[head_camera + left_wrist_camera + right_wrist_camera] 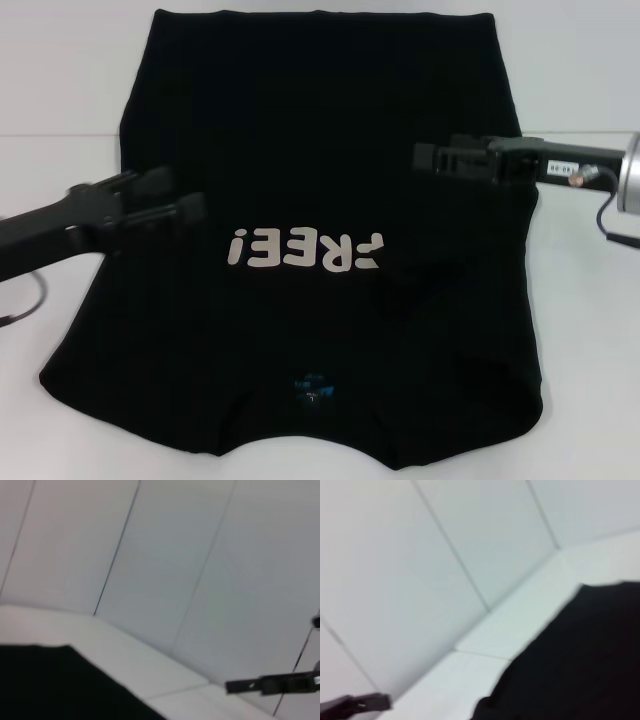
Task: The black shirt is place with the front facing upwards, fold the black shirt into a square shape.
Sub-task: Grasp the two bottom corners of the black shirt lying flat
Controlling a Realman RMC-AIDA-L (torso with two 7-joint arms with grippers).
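Observation:
The black shirt (320, 150) lies flat on the white table, front up. Its pale "FREE!" lettering (305, 250) reads upside down, and the teal neck label (312, 388) is near the front edge. Both sides are spread out unfolded, and the outline widens toward the front. My left gripper (180, 195) hovers over the shirt's left edge, open and empty. My right gripper (420, 158) hovers over the shirt's right part and holds nothing. The shirt also shows in the left wrist view (50, 685) and the right wrist view (580, 660). Each wrist view shows the other arm's gripper far off (230, 686) (385, 701).
The white table (60, 80) shows bare surface on both sides of the shirt. A white panelled wall (175, 555) stands behind the table. A black cable (612, 232) hangs by my right arm.

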